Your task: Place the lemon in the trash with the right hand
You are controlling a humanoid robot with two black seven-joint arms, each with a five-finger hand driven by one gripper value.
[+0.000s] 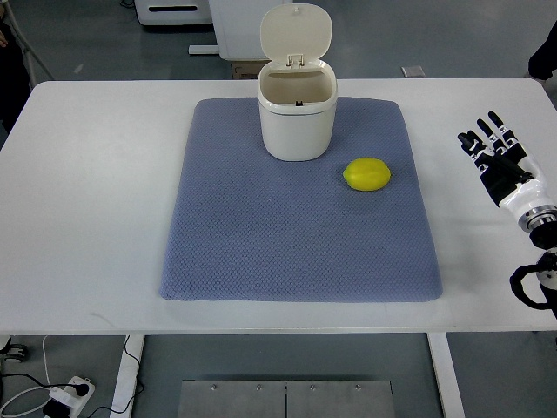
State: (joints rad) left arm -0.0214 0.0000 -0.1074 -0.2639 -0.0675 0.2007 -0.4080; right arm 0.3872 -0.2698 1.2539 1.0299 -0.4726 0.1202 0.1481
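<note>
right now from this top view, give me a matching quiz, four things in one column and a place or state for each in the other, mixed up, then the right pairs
Things:
1. lemon
2. trash bin
3. right hand
4. blue mat

Places or states:
A. lid flipped up, standing at the mat's far edge
B. lies flat on the white table
C. on the mat, right of the bin and nearer the camera
D. open, empty, over the table's right side

Pairs: 1-C, 2-A, 3-D, 4-B

lemon (366, 174) on mat (261, 244), bin (297, 122) open
</note>
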